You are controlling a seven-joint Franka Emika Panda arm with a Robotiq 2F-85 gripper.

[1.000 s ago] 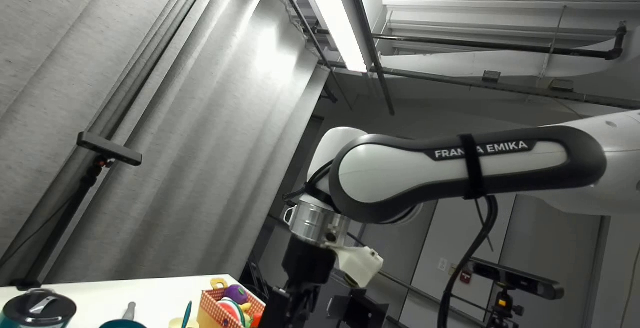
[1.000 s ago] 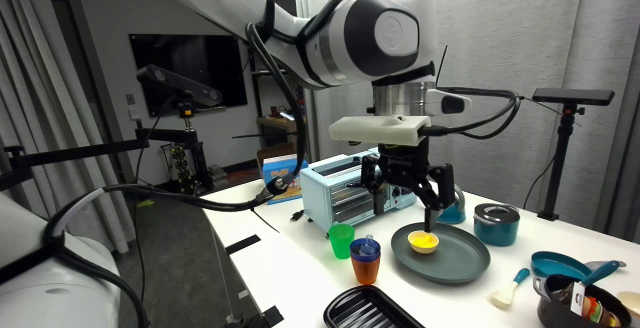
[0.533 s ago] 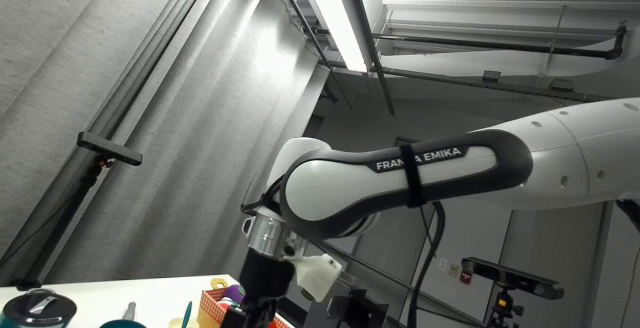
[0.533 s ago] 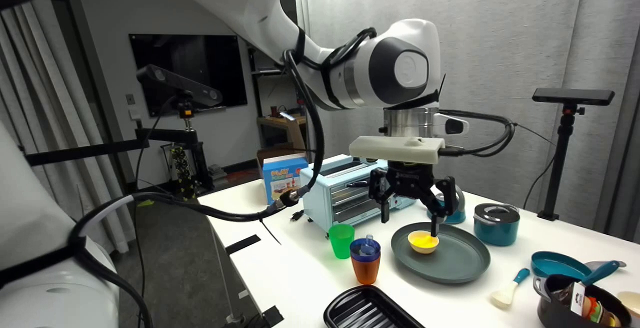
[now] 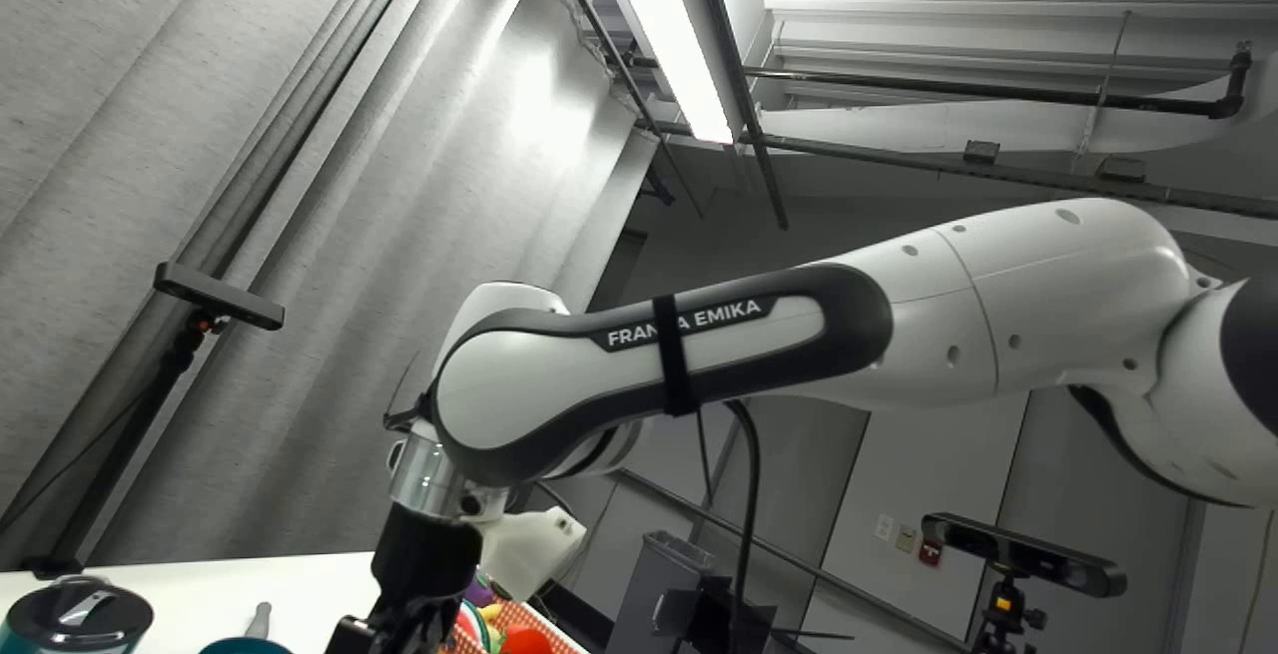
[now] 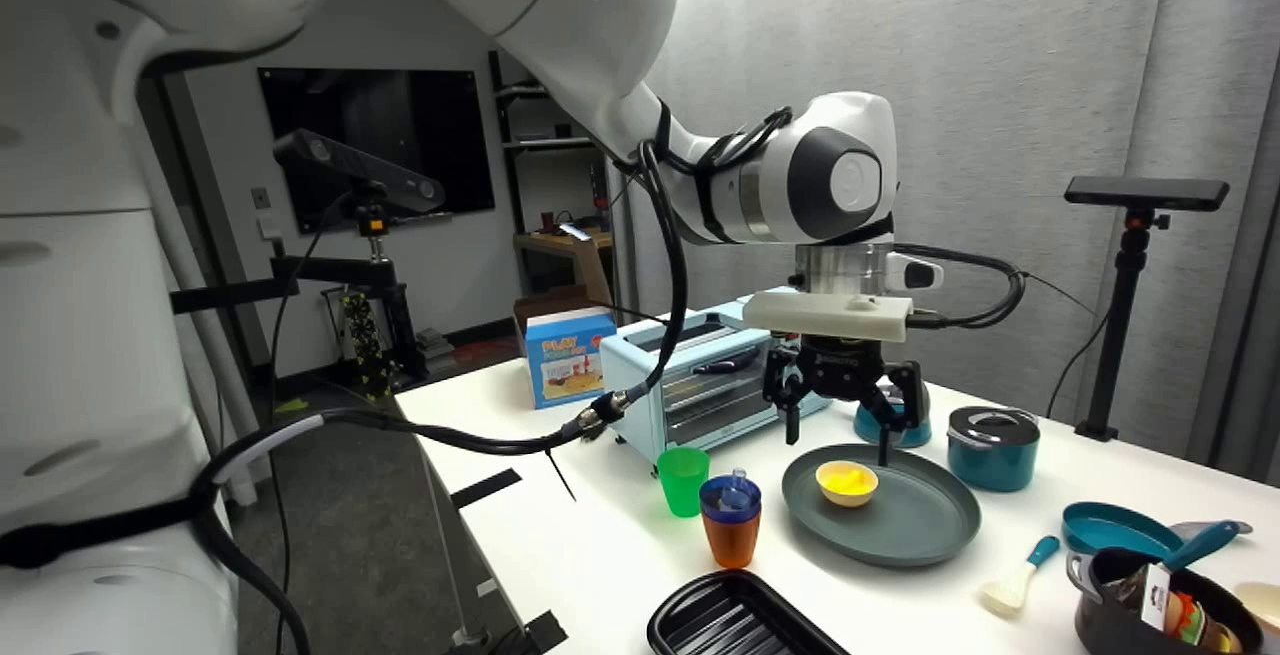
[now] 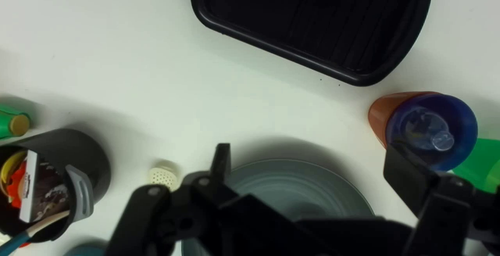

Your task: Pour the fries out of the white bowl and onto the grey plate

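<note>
A small cream-white bowl (image 6: 846, 501) with yellow fries (image 6: 850, 480) inside stands upright on the grey plate (image 6: 915, 540), left of its middle, in an exterior view. My gripper (image 6: 838, 449) is open and empty above the plate and bowl, its fingers pointing down and apart. In the wrist view the open gripper (image 7: 310, 148) comes in from the bottom, with the plate (image 7: 285, 183) between and below its fingers. The bowl is hidden behind the gripper there. In an exterior view the gripper is cut off at the bottom edge.
Orange and blue stacked cups (image 6: 731, 525), a green cup (image 6: 683, 481) and a toaster oven (image 6: 700, 385) stand left of the plate. A black tray (image 6: 740, 620) is in front. A teal pot (image 6: 993, 447), a spoon (image 6: 1015, 580) and a black pot (image 6: 1130, 615) are to the right.
The arm has reached farther out; in exterior views the gripper has moved right and down in one picture, left in another. The gripper stays open. The bowl and plate have not moved.
</note>
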